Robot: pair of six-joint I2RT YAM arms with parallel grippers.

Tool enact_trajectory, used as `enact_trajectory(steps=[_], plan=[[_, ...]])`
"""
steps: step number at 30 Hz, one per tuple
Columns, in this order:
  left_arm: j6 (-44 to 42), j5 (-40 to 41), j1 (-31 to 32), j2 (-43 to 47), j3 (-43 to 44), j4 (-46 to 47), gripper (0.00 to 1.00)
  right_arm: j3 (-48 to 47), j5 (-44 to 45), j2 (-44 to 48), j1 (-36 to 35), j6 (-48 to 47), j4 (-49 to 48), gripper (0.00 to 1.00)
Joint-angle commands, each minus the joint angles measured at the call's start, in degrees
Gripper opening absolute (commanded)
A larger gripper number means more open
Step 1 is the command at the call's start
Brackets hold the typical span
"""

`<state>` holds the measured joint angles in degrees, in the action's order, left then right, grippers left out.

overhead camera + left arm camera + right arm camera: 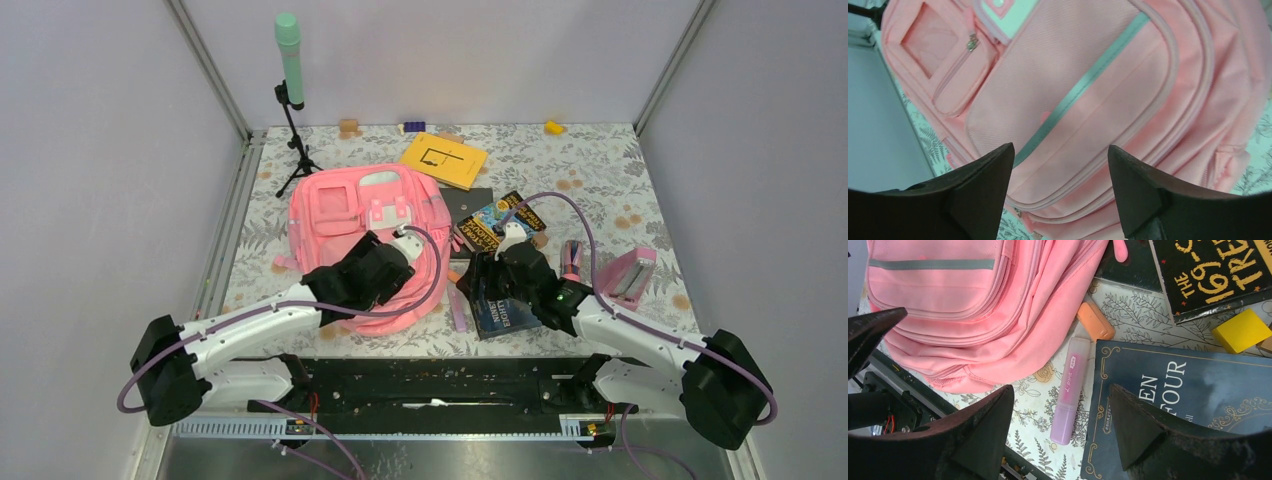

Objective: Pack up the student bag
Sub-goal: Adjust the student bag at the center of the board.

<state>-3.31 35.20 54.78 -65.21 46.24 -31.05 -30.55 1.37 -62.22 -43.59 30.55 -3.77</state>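
Bag [365, 225] lay flat on the left half of the table [600, 180], front side up, and as far as I could see every zipper on it was closed. My left gripper [1060, 150] hovered above its front panel with the jaws spread wide and nothing between them. I judged that the step was to open the main compartment. To do it well, I had to find the zipper pull first, because none was clear between my fingers. Pinching the soft cloth would only lift the whole bag.

Next in size was the dark blue book [1188, 405], which lay just beside the bag's lower edge. My right gripper [1060, 390] hung over its left edge, also open and empty. The book was flat and thin, so I thought a grip on one overhanging edge would serve better than a push from above.

A purple marker [1068, 390] lay along that book, between it and the bag. It was round and could roll, so I needed to close across its body. An orange eraser [1095, 321] was near its top end.
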Motion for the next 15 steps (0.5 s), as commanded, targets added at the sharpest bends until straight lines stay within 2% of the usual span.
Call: enact_trajectory(steps=[1,4,10,15], plan=[[-0.32,-5.67,0.75,-0.51,-0.08,1.57,0.74,-1.06,-1.19,-0.54,0.21,0.77,-2.76,0.76],[-0.29,-7.79,1.13,-2.03,0.18,1.52,0.77,-0.66,-3.04,-0.91,0.2,1.17,-3.24,0.76],[-0.42,-5.45,2.44,-6.72,0.99,0.69,0.83,-0.63,-3.88,-1.07,0.24,1.34,-3.52,0.75],[0.62,1.81,2.89,-10.0,2.02,0.55,0.7,-1.24,-4.81,-1.88,0.12,1.32,-2.94,0.72]])
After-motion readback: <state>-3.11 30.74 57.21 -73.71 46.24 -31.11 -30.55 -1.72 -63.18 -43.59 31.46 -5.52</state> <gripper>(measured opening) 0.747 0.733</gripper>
